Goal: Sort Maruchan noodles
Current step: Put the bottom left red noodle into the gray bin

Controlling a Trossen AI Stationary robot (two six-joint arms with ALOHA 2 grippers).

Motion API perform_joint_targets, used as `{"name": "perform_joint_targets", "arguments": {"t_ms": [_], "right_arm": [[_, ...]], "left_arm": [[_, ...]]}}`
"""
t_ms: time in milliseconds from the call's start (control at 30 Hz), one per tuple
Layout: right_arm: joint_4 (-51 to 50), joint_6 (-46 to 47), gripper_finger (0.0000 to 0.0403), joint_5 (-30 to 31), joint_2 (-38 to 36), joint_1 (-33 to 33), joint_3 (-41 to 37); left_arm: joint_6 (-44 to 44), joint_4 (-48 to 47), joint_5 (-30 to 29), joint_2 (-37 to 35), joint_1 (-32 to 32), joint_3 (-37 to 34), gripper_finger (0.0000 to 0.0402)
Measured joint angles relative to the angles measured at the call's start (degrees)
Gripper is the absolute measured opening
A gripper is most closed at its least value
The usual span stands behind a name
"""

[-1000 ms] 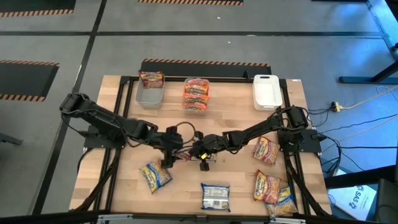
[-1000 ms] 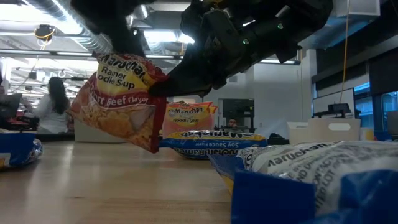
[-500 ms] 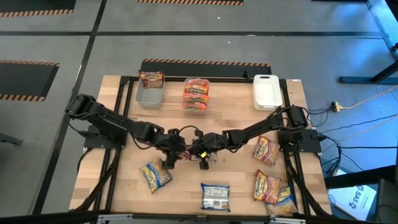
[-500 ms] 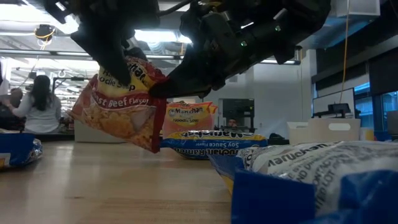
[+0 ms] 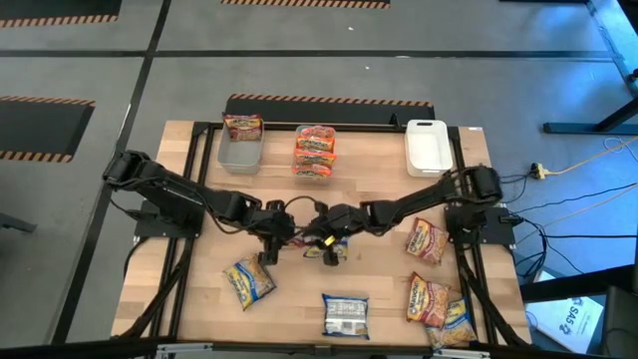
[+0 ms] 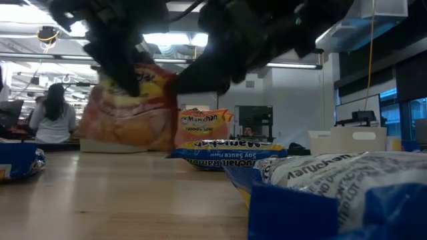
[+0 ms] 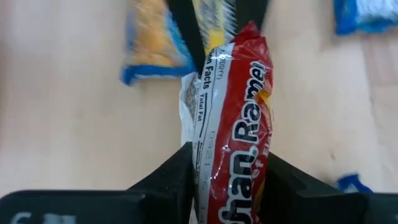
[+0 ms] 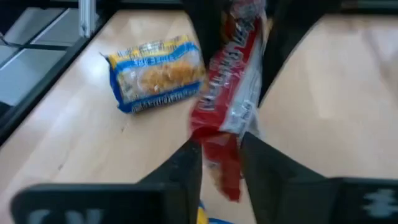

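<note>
A dark red-and-yellow Maruchan packet [image 6: 133,110] hangs in the air over the table's middle, between both grippers. My left gripper [image 5: 282,237] is shut on one end of it. My right gripper [image 5: 315,237] stands at the other end, its fingers slightly apart on either side of the packet [image 8: 230,81]. Loose packets lie flat on the table: a blue-yellow one [image 5: 249,281], a blue-white one [image 5: 345,314] and red ones [image 5: 426,241] at the right. My left gripper [image 7: 230,168] pinches the packet's end [image 7: 214,158] between its two fingers, one on each flat face, so the wrapper bulges between them. The packet is clear of the table and reaches away from the fingers toward my right gripper. My right gripper [image 8: 221,162] has the packet's other end [image 8: 224,155] between its fingers [image 8: 186,168]; I cannot tell whether they touch it.
At the far edge stand a grey bin [image 5: 240,152] with a red packet in it, a clear bin [image 5: 314,152] stacked with pink-orange packets, and a white bin [image 5: 427,147]. More packets [image 5: 439,304] are piled at the near right corner. A person [image 6: 52,117] is in the room behind.
My left gripper has closed on the packet held up by my right gripper and taken hold of its end. The packet has swung up a little and shows blurred now.
</note>
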Motion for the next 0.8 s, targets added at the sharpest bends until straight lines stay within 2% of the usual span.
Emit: {"name": "perform_joint_targets", "arguments": {"t_ms": [133,267,367,467,667,800], "right_arm": [[-9.98,-2.35,0.0128,1.51,-7.75,-0.7,0.15],[-20.62,-6.0,0.0147,6.66,-14.84,-0.8,0.01],[-23.79,-7.24,0.0151,8.97,-18.29,-0.8,-0.28],[-24.3,-7.48,0.0151,10.4,-20.03,-0.8,-2.92],[-17.29,-5.36,0.0151,10.51,-22.31,-0.8,-12.13],[-10.39,-3.42,0.0151,10.51,-22.44,-0.8,-17.41]], "left_arm": [[1.97,-10.37,-3.65,-3.34,1.78,3.06,0.012],[7.54,-21.74,-12.8,-8.08,4.26,8.22,0.0118],[13.34,-27.2,-19.24,-10.91,8.08,11.21,0.0119],[19.83,-30.7,-23.06,-14.04,14.45,12.91,0.0119],[34.77,-30.66,-21.96,-16.1,33.55,13.12,0.012],[43.45,-27.65,-16.8,-14.36,47.89,13.13,0.012]]}}
